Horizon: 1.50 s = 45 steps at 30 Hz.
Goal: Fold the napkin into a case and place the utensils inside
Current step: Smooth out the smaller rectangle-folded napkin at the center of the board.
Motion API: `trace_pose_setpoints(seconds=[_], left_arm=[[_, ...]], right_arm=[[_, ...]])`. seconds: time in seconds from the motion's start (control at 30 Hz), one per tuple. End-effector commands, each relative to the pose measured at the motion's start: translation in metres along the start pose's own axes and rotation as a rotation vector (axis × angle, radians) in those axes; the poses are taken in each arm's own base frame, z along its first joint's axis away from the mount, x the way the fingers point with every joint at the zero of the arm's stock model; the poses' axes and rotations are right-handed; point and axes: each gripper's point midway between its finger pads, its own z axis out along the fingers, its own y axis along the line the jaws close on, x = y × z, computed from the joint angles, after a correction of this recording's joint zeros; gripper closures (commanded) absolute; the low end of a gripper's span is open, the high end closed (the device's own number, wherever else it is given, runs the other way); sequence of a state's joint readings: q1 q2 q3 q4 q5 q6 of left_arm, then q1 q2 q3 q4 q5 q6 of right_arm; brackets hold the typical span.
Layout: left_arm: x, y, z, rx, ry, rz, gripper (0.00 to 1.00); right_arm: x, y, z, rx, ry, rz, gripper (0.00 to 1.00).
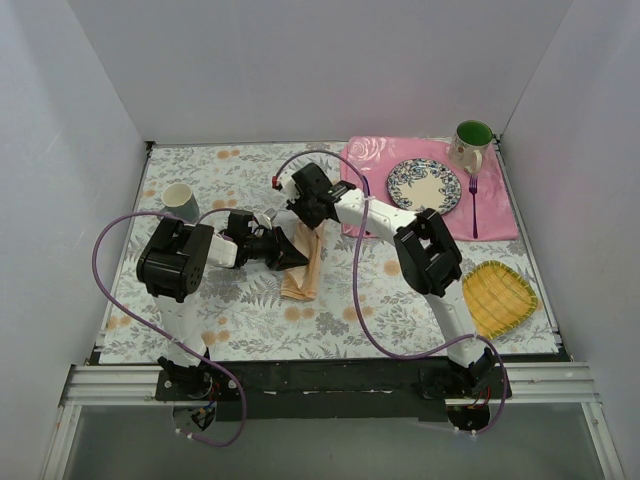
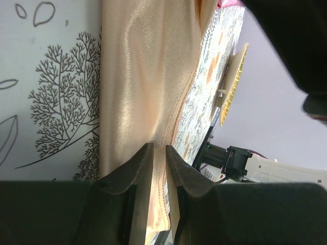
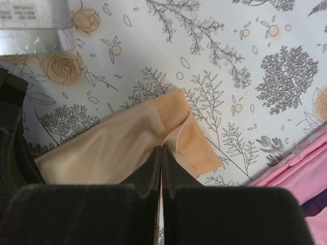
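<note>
Where the two arms meet over the middle of the worktop (image 1: 255, 315), the napkin (image 1: 303, 275) lies folded into a narrow peach strip running near to far on the floral cover. From the left, the left pincer (image 1: 283, 252) reaches in at the strip's middle. Its wrist view shows the fingers (image 2: 145, 173) drawn close with the cloth's stitched edge caught between them. It is pinching the napkin (image 2: 138, 76), which stretches away from the tips in smooth, shiny folds.

From the far right, the right pincer (image 1: 303, 222) comes in, pointing down at the strip's far end. In its own camera the two fingers (image 3: 153, 168) are pressed flat together with no gap. Their tips sit where a corner of the napkin (image 3: 117, 148) is turned over into a small flap. Whether any cloth is nipped between them I cannot tell.

Well apart from all this, the fork (image 1: 473, 205) lies on the pink placemat (image 1: 498, 220) at the far right, just right of the patterned plate (image 1: 424, 185). A green-lined mug (image 1: 472, 140) stands at the placemat's far right corner. Nearer, toward the right edge, sits a yellow mat (image 1: 498, 297), and a pale cup (image 1: 181, 202) stands left of the arms.
</note>
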State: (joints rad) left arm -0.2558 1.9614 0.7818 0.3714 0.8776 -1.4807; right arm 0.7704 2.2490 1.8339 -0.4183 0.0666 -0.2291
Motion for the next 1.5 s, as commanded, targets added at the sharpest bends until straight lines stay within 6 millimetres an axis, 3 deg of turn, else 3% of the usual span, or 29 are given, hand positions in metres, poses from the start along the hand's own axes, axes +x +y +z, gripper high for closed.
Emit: trace_pose_setpoints(seconds=[0.0, 0.3, 0.43, 0.6, 0.63, 0.73, 0.83, 0.93, 0.97, 1.07, 1.2, 1.33, 1.47], left_arm=[[0.021, 0.071, -0.001, -0.272, -0.024, -0.088, 0.81], [0.021, 0.072, -0.001, -0.276, -0.020, -0.085, 0.81], [0.023, 0.073, -0.001, -0.280, -0.016, -0.087, 0.81], [0.024, 0.076, -0.003, -0.300, -0.012, -0.081, 0.81], [0.024, 0.077, -0.004, -0.308, -0.009, -0.084, 0.81], [0.025, 0.079, -0.006, -0.325, -0.006, -0.077, 0.81], [0.029, 0.082, -0.008, -0.336, 0.002, -0.080, 0.82], [0.031, 0.082, -0.008, -0.334, 0.004, -0.079, 0.82], [0.030, 0.083, -0.008, -0.333, 0.002, -0.083, 0.82], [0.030, 0.083, -0.007, -0.329, 0.004, -0.084, 0.82], [0.031, 0.083, -0.007, -0.329, 0.009, -0.086, 0.82], [0.031, 0.083, -0.007, -0.329, 0.007, -0.088, 0.82], [0.032, 0.084, -0.006, -0.329, 0.011, -0.091, 0.82]], right_arm=[[-0.030, -0.008, -0.017, -0.023, -0.080, 0.046, 0.99], [0.002, 0.013, 0.006, -0.144, -0.009, 0.129, 0.99], [0.005, 0.018, 0.010, -0.235, -0.025, 0.203, 0.99], [0.005, 0.014, 0.008, -0.290, -0.042, 0.252, 0.82], [0.003, 0.011, 0.005, -0.315, -0.061, 0.268, 0.74], [-0.018, -0.005, -0.017, -0.351, -0.145, 0.286, 0.60], [-0.049, -0.014, -0.059, -0.442, -0.264, 0.298, 0.49], [-0.060, -0.016, -0.089, -0.572, -0.362, 0.351, 0.46], [-0.060, -0.015, -0.091, -0.615, -0.380, 0.416, 0.46], [-0.052, -0.013, -0.095, -0.757, -0.366, 0.578, 0.52], [-0.044, -0.004, -0.084, -0.883, -0.375, 0.683, 0.72], [-0.047, 0.003, -0.076, -0.930, -0.366, 0.761, 0.82], [-0.049, 0.008, -0.064, -0.943, -0.354, 0.828, 0.84]])
